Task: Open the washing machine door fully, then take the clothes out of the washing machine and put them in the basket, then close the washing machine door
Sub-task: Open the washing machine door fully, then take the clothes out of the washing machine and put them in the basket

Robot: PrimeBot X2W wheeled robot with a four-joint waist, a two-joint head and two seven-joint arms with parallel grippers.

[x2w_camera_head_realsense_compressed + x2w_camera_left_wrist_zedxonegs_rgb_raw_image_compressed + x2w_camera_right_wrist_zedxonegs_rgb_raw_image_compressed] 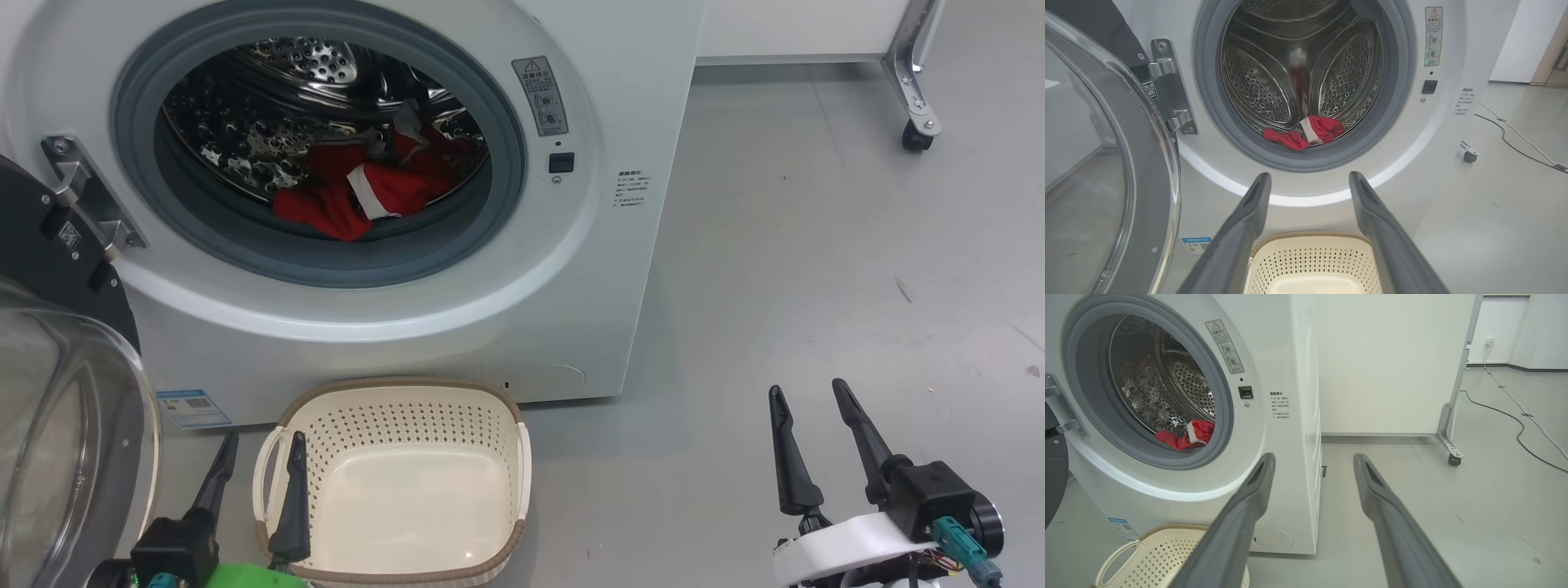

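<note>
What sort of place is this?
Probably a test room or lab, not a home: the washing machine stands on a bare grey floor, beside a wheeled white partition, with cables lying on it.

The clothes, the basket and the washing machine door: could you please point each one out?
clothes (322, 211), head view, on the red fabric.
basket (392, 420), head view, on its perforated back wall.
washing machine door (1086, 163), left wrist view, on its clear glass bowl.
</note>
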